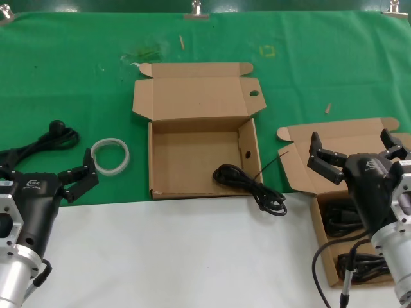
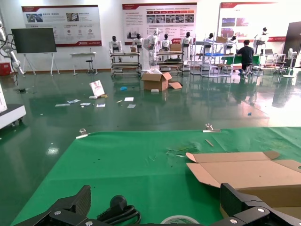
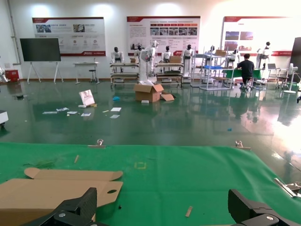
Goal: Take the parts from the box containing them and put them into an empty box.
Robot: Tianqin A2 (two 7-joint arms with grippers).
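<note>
Far left: left pincer (image 1: 82, 178) idle, spread wide, beside a white ring (image 1: 110, 155). Centre: empty box (image 1: 199, 131) with one cord (image 1: 252, 187) draped over its front edge, liable to slide onto the desk (image 1: 180, 256). Right: right pincer (image 1: 353, 154) wide over the source box (image 1: 321, 212); risk of snagging tangled parts (image 1: 343, 221).

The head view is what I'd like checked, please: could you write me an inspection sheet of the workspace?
Surface: green cloth at the back, white table edge in front.
Job's things: holed-lid box open in the middle, one cord bundle draped over its front right corner; plain-lidded box open at right with cord bundles inside.
Clutter: white tubing ring; another black cord at far left.
Grippers: left gripper open, empty, beside the ring; right gripper open, empty, over the plain-lidded box.
Cables: black lead running from the right arm.
Surroundings: exhibition hall with robots on display.
</note>
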